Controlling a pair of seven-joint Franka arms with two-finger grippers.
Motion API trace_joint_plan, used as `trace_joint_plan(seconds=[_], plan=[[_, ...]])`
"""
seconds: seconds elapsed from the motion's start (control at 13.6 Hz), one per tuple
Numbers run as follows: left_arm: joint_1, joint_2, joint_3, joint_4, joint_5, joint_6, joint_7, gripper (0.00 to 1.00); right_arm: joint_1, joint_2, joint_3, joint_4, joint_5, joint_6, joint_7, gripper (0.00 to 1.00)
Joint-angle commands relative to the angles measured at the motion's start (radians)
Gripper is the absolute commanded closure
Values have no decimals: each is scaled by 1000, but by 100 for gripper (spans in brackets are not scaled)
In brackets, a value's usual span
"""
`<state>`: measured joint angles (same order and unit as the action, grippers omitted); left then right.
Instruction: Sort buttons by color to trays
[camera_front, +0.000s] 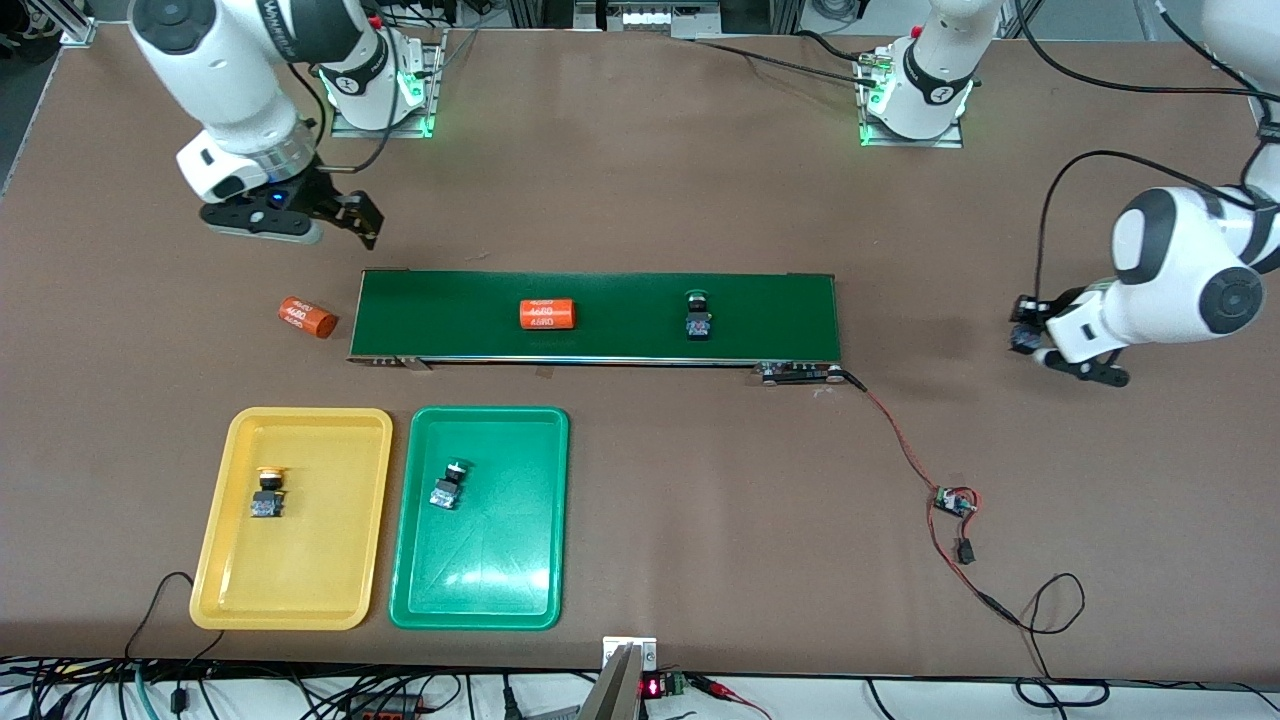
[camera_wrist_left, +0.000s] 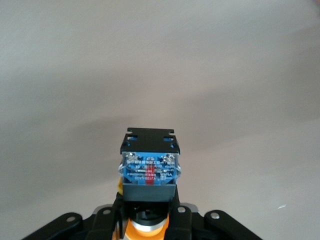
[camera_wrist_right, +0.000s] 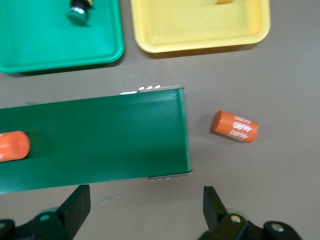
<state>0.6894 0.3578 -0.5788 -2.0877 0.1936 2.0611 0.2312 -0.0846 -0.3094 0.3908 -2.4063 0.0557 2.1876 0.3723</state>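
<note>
Front view: brown table (camera_front: 640, 200), left gripper (camera_front: 1030, 335) pinching a button (camera_front: 1022, 338), right gripper (camera_front: 345, 215) spread.

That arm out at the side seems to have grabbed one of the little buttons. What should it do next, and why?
Probably carry it to the green belt and set it down there. The left gripper is shut on a button whose cap looks yellow-orange, over bare table at the left arm's end. The yellow tray already holds a matching yellow-capped button. The right gripper waits open.

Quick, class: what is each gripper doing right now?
Left gripper: shut on an orange-capped button, over bare table.
Right gripper: open, empty, above the belt's end.
</note>
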Motion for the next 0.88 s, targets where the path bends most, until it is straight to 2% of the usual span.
trace_joint_plan(seconds=[0.0,0.15,0.44,0.59,0.81], plan=[[-123,-40,-16,46,-81,-32,-64,100,0,-14,80,-11,67,15,30,0],[-248,-48,-18,84,-114,-29,-151,100,2,-7,94,-10,147,35,28,0],[-462,-43,-16,120,-122,-19,-462,100,-1,30,177,-4,151,90,77,0],[-502,-28,-16,120,-150,-16,-521,100,-3,67,209,1,150,136,115,0],[-508,19,-16,120,-164,8,-518,100,-6,98,237,9,147,170,152,0]])
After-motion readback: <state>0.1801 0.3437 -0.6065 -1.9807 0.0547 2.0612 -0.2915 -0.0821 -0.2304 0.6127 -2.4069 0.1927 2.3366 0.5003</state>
